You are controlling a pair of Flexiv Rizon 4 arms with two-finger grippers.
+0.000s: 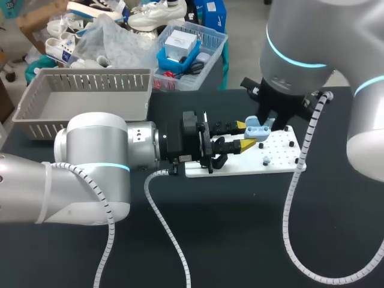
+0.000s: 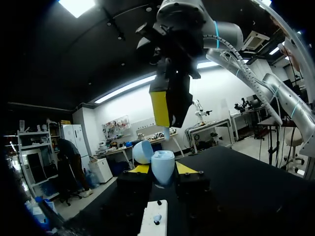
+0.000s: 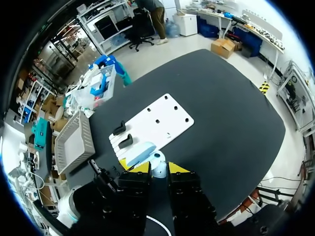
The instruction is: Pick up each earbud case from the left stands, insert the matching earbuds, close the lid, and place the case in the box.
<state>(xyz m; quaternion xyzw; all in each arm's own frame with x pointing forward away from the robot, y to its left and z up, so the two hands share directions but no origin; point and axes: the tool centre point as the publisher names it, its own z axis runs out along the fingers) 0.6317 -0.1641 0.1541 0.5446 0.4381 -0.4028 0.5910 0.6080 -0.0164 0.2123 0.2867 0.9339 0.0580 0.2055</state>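
A pale blue earbud case (image 1: 257, 128) with its lid open is held over the white board (image 1: 273, 155), and my left gripper (image 1: 245, 136) is shut on it from both sides. In the left wrist view the case (image 2: 163, 167) sits between my yellow tips, its lid (image 2: 142, 151) tipped back. My right gripper (image 2: 167, 115) hangs straight above the case, shut on a small pale earbud (image 2: 166, 132). From the right wrist view the right gripper (image 3: 158, 168) is just over the case's socket end.
The grey basket (image 1: 90, 96) stands at the back left, with a clear bin of loose items (image 1: 207, 57) beside it. Black pegs and stands (image 3: 123, 135) rise from the white board (image 3: 162, 120). One small earbud (image 2: 156, 217) rests on the board below the left gripper.
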